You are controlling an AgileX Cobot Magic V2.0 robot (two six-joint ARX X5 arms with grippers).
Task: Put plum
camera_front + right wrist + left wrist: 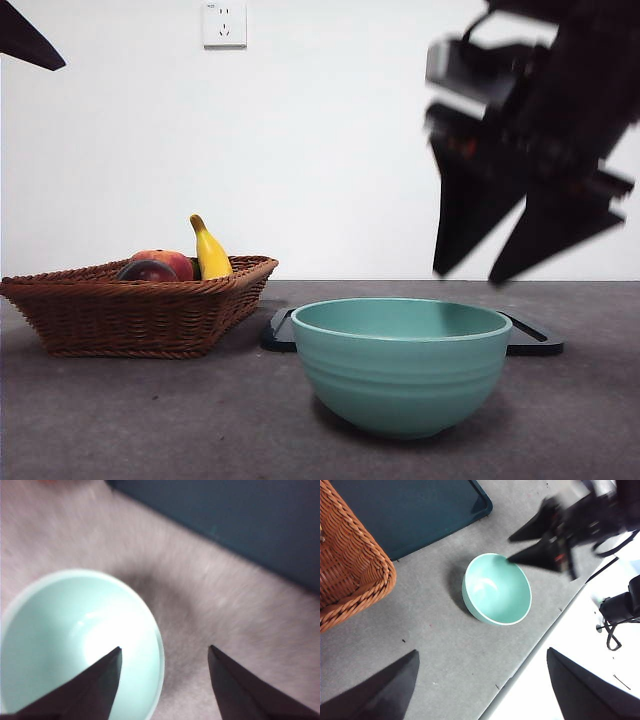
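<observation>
Basket (130, 310) rim hides most of the plum (147, 271); right claw (505, 272) is motion-blurred

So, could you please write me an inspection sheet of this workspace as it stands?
Surface: grey table.
Job's things: plum lies in the wicker basket, beside a red-orange fruit and a banana.
Clutter: green bowl, empty; dark tray behind it.
Grippers: right gripper open, empty, in the air above the bowl's rim; left gripper open, empty, high and apart.
Cables: black cable beyond the table edge.
Surroundings: white wall, wall socket.
</observation>
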